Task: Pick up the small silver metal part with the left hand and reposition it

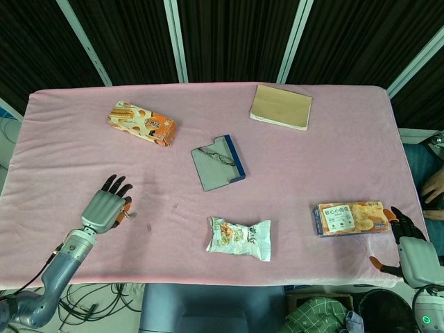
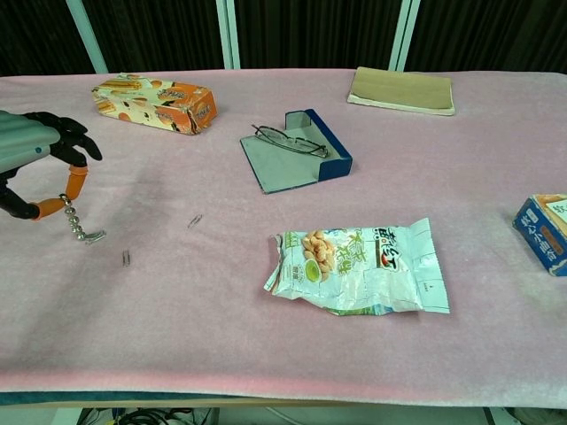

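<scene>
Looking down from the head view, I see my left robot hand (image 1: 105, 209) at the near-left of the worktop (image 1: 333, 166), probably pinching the small silver metal part (image 1: 130, 214). From the chest view, the part dangles from its fingertips (image 2: 74, 183), lower end touching the cloth near a paperclip (image 2: 126, 258). I'd lower gently, then release. My right robot hand (image 1: 409, 244) rests spread and empty.

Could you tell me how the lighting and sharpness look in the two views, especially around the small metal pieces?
Head view: even, soft light, no glare; the chain under the left hand is too small to make out. Chest view: the chain shows bead by bead, the hand is cut by the left edge and casts a faint shadow on the pink cloth; the snack bag shines slightly.
</scene>
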`<state>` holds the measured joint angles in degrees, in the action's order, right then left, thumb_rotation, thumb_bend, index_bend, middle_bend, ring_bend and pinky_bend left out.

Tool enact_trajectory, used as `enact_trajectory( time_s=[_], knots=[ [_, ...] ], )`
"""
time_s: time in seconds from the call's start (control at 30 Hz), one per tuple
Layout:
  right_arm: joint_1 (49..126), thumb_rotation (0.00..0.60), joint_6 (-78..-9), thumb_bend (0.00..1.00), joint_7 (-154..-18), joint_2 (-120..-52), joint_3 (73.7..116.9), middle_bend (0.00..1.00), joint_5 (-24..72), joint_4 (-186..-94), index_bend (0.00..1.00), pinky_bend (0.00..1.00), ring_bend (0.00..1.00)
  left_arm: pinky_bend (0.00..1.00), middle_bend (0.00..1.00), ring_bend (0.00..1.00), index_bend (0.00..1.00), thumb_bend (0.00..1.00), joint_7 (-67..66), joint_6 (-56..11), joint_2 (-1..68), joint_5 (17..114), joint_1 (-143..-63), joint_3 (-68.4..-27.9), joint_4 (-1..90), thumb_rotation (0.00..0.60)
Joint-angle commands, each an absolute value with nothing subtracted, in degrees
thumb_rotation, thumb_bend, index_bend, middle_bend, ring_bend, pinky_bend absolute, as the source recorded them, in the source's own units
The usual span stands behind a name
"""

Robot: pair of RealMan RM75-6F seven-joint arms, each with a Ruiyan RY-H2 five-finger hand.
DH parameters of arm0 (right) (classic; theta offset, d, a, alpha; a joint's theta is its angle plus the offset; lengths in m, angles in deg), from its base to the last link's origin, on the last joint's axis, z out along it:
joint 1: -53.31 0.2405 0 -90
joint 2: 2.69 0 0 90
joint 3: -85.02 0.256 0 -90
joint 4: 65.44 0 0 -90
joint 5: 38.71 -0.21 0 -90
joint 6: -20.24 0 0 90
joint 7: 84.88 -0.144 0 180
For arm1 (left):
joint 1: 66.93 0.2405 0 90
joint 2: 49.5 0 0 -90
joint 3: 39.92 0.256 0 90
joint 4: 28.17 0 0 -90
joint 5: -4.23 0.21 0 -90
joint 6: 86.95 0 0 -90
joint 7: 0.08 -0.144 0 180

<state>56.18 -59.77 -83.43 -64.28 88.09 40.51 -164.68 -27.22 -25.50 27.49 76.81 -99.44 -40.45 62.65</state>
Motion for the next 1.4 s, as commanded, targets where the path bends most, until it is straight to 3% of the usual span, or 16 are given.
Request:
enact_trajectory(
  time_s=[0.03,0.9,1.4],
  knots=[
    [56.2,0.600,-59.7,0.09,-83.5,-64.3,88.1,0.00,40.5,-164.7,0.00,0.18,0.05,0.00,0.18,0.00,0.56,0.43,-26.8,-24.5,27.0,77.8,-99.3,-41.0,63.7,0.600],
    [56.2,0.600,-59.5,0.09,-83.2,-64.1,88.1,0.00,40.0,-165.1,0.00,0.18,0.05,0.00,0.18,0.00,0.56,0.43,-25.3,-26.6,28.2,83.1,-99.4,-38.9,65.5,0.600],
    [56.3,0.600,-59.1,0.09,-83.4,-63.9,88.0,0.00,39.9,-165.1,0.00,0.18,0.05,0.00,0.18,0.00,0.56,0.43,-24.8,-25.2,28.1,84.1,-99.3,-40.1,66.2,0.600]
  ],
)
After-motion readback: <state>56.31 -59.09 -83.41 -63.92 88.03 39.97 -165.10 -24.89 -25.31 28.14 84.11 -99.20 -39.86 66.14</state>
